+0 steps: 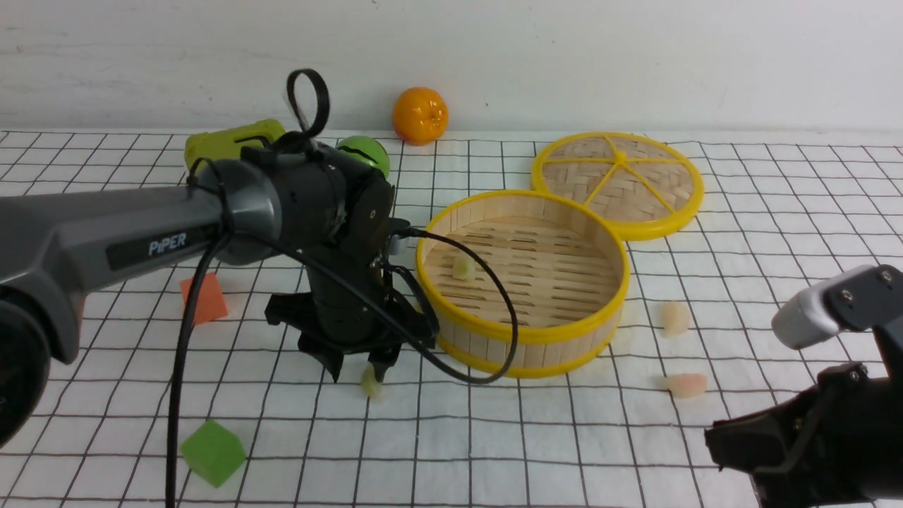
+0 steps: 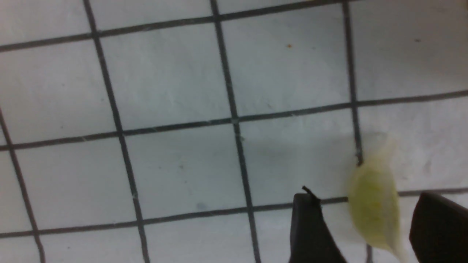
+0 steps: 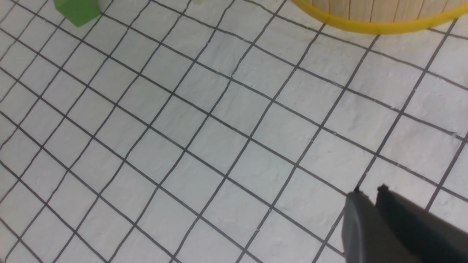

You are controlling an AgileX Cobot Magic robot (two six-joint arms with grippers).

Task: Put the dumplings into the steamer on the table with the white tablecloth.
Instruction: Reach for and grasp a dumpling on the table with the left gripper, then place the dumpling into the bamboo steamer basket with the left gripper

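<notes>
The bench (image 1: 465,451) is covered by a white cloth (image 1: 585,466) printed with thin black squares. The steamer (image 1: 522,282) is set at the centre of the front view, and one pale green dumpling (image 1: 464,268) is held inside it, on the left part of the slatted floor. A second green dumpling (image 1: 371,388) is seen on the cloth, left of and below the steamer. It is flanked by the fingers of the left tool (image 1: 358,374), which are spread apart; no grip on it is shown. Two more dumplings are left on the cloth right of the steamer: a cream one (image 1: 675,319) and, below it, a pink one (image 1: 686,385).

The right tool (image 3: 369,190) is seen at the lower right of the front view, with its fingertips brought close together; whether they touch cannot be told.

The lid (image 1: 617,180) is laid flat behind the steamer, toward the upper right. An orange ball (image 1: 420,116) is placed at upper centre, an orange block (image 1: 204,298) at left and a green block (image 1: 213,453) at lower left.
</notes>
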